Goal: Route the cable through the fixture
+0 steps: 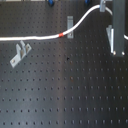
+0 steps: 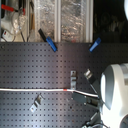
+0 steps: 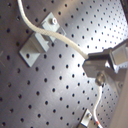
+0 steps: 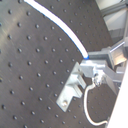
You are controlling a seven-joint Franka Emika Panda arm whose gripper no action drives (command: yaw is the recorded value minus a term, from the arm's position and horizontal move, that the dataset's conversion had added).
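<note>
The cable [image 1: 35,38] is a long white cord with a red band [image 1: 61,35]. In the first exterior view it lies across the board from the left, passes a metal bracket [image 1: 70,23], then rises toward the arm [image 1: 119,30] at the right. In both wrist views my gripper [image 3: 98,66] [image 4: 93,66] is shut on the cable [image 3: 60,37] [image 4: 60,25], which runs on past the fingers. It hangs above the board, over a bracket [image 4: 70,92]. In the second exterior view the cable [image 2: 30,89] runs right and goes under the arm [image 2: 115,92].
The black perforated board [image 1: 65,95] carries more brackets: one at the first exterior view's left [image 1: 20,53] and one by the arm [image 1: 110,35]. Two blue clamps [image 2: 50,44] [image 2: 95,44] sit at the board's far edge, with clutter behind.
</note>
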